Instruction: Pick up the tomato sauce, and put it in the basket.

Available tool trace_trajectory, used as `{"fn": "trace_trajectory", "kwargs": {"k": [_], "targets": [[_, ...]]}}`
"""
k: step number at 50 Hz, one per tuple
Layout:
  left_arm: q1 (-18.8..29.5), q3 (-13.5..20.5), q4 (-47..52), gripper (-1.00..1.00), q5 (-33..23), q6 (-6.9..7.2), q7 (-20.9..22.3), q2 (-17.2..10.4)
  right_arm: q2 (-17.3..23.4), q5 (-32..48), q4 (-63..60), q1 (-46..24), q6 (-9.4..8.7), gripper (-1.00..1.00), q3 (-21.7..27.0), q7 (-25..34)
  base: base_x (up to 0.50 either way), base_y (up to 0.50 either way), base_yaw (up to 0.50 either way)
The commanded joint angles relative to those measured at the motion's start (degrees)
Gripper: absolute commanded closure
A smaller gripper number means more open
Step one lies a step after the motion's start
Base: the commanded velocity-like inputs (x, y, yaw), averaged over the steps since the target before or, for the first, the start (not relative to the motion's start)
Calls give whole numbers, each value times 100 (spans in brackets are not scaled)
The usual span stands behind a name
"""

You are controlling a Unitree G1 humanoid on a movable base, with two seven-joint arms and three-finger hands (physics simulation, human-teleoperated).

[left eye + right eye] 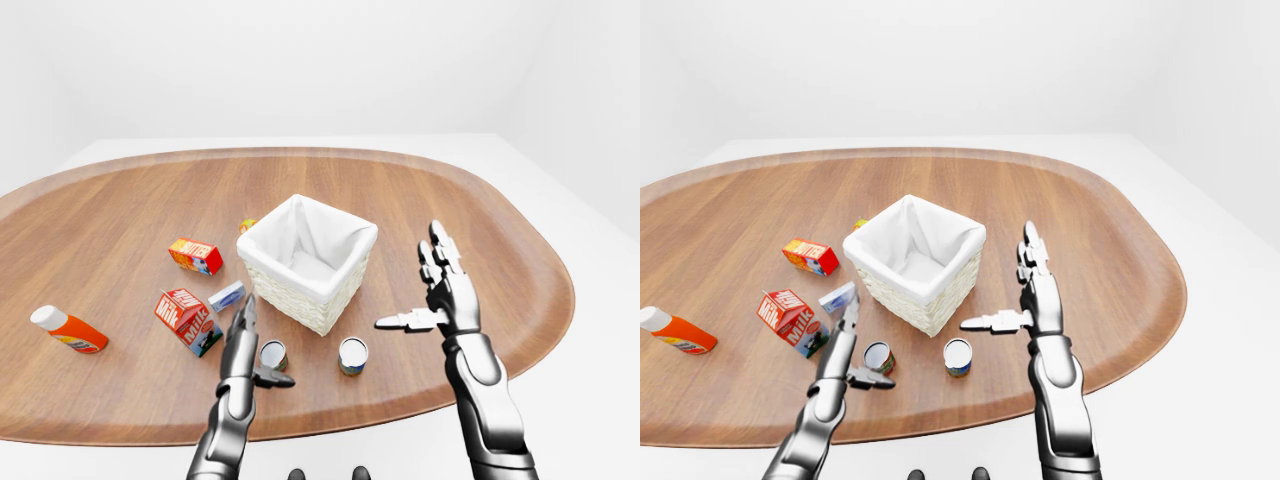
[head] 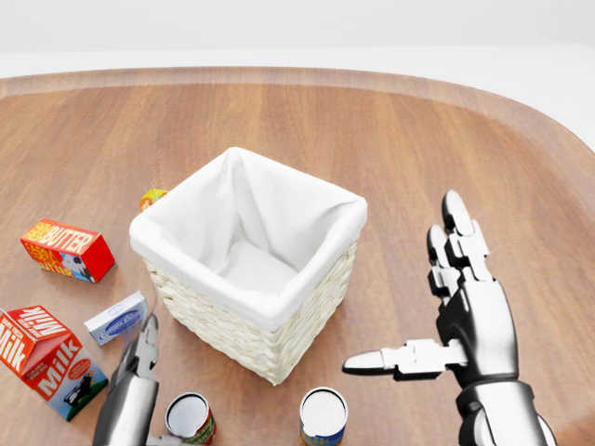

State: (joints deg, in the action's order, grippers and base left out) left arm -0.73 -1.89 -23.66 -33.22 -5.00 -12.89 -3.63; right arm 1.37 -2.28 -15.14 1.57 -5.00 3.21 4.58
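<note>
The tomato sauce, a small can with a red label [image 2: 190, 419], stands on the wooden table [image 1: 120, 200] below the basket in the head view. The white-lined wicker basket [image 2: 244, 327] stands at the table's middle. My left hand [image 1: 264, 345] is open, its fingers upright just left of the can and its thumb reaching under it; I cannot tell if it touches. My right hand [image 1: 410, 278] is open and empty, to the right of the basket, its thumb pointing left.
A second can with a blue and yellow label [image 2: 323, 415] stands right of the red one. A milk carton [image 1: 188, 322], a butter box [image 1: 195, 255], a small white box [image 1: 227, 296] and an orange bottle [image 1: 68, 330] lie to the left. The table edge runs close below the cans.
</note>
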Motion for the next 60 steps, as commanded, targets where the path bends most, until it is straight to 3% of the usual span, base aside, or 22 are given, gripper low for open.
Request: {"fn": "trace_trajectory", "kwargs": {"k": [1,60], "targets": [[40,12,-118,-100,18,0,-25,-11,0,-2,26,9,0,-100,2,7,0,0,0],[336,48,-621,-100,71,0,-106,-60,-15,32,59,47,0,-100,-44,6,0,0,0]]}}
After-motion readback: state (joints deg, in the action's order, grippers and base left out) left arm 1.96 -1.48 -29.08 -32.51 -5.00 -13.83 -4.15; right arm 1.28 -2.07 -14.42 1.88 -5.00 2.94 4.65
